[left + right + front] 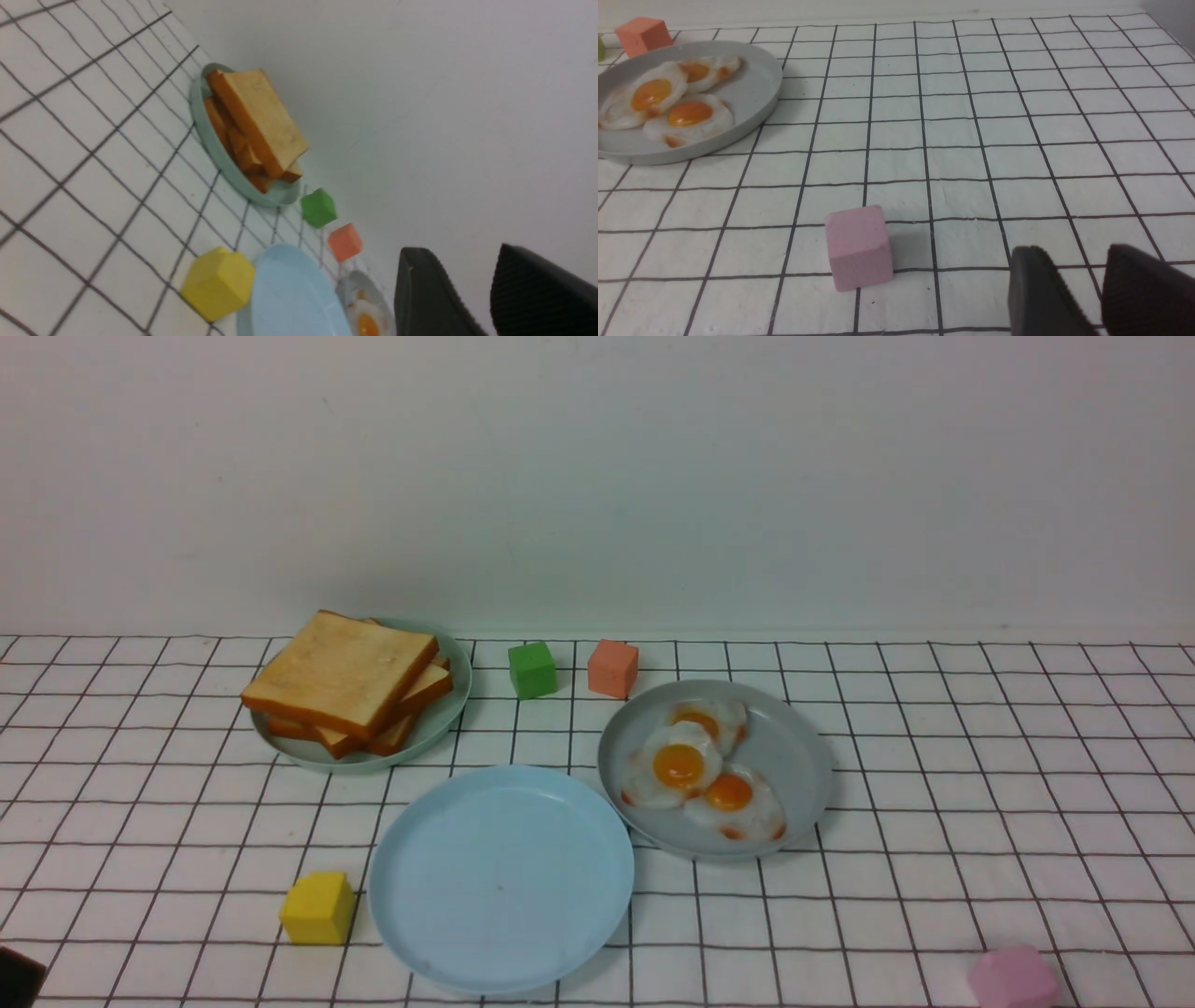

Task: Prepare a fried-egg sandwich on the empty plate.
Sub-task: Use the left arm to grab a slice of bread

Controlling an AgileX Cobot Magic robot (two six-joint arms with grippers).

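Observation:
Several golden toast slices [344, 677] are stacked on the pale green plate [446, 721] at the back left; they also show in the left wrist view [259, 121]. The empty light blue plate [499, 877] lies front centre, also in the left wrist view [289, 294]. Three fried eggs [679, 765] lie on the grey plate [798, 756], also in the right wrist view [651, 93]. My left gripper [460, 248] is open and empty, away from the plates. My right gripper [1069, 247] is open and empty above the cloth, near the pink cube.
A green cube [532, 669] and an orange cube [612, 667] stand behind the plates. A yellow cube [319, 907] sits just left of the blue plate. A pink cube [1013, 978] sits at the front right, also in the right wrist view [858, 247]. A wall closes the back.

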